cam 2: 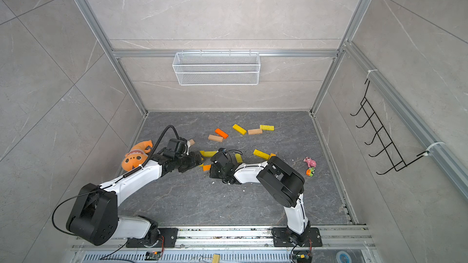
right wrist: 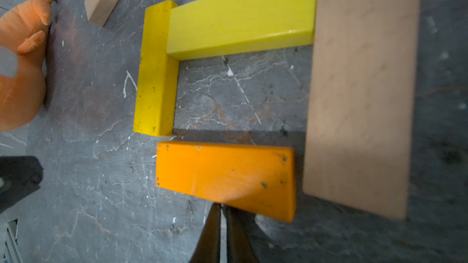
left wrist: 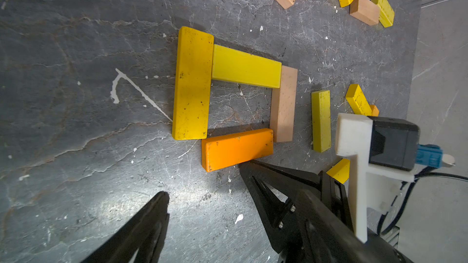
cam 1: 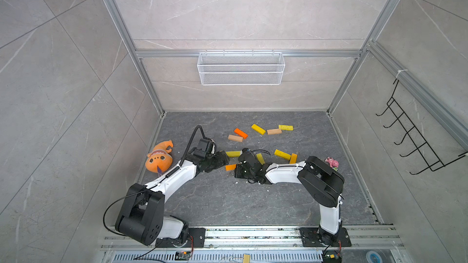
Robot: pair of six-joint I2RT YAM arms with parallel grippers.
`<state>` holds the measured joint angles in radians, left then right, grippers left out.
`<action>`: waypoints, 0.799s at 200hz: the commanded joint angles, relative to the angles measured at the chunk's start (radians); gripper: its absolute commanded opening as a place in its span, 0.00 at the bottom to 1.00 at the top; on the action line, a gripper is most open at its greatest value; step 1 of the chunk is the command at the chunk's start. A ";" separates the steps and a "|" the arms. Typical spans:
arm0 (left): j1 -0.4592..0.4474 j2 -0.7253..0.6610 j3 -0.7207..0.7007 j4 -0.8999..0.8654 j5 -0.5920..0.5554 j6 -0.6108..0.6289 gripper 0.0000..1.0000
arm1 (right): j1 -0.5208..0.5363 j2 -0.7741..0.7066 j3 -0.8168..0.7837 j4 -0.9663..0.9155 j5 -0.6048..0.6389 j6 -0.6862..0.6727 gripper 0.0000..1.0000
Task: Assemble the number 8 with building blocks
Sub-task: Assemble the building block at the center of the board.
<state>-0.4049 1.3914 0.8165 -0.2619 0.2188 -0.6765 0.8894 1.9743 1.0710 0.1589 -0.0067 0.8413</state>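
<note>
The right gripper (right wrist: pixel 220 207), jaws pinched together and empty, rests its tip against the flat orange rectangular wooden bar (right wrist: pixel 225 175), likely to close the mid-table square of yellow and tan building blocks (left wrist: pixel 193 82); the left gripper (cam 1: pixel 224 160) hovers alongside, wide open, holding nothing

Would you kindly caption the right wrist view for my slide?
Shut right gripper at the edge of the orange block, one side of a four-block square.

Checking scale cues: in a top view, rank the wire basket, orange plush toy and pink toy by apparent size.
Largest: wire basket.
Then: orange plush toy.
Smallest: pink toy.
The basket hangs on the wall, perhaps nearer the camera, so its lead may be overstated.
</note>
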 commanded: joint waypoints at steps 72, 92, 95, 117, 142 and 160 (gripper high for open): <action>0.004 0.008 0.003 0.018 0.019 0.020 0.82 | 0.007 0.047 0.038 0.025 -0.060 -0.020 0.11; 0.003 0.011 0.001 0.024 0.023 0.018 0.82 | 0.014 0.055 0.046 0.029 -0.065 -0.018 0.11; 0.004 0.011 0.002 0.024 0.023 0.017 0.82 | 0.015 0.056 0.048 0.029 -0.066 -0.019 0.12; 0.005 0.011 0.003 0.024 0.023 0.017 0.82 | 0.021 0.065 0.059 0.031 -0.070 -0.017 0.12; 0.005 0.006 -0.002 0.024 0.022 0.017 0.82 | 0.026 0.073 0.067 0.031 -0.063 -0.012 0.12; 0.004 0.003 -0.005 0.023 0.022 0.017 0.82 | 0.026 0.075 0.072 0.022 -0.051 -0.012 0.11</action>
<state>-0.4049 1.3975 0.8165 -0.2573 0.2195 -0.6765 0.9108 2.0243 1.1233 0.1917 -0.0689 0.8349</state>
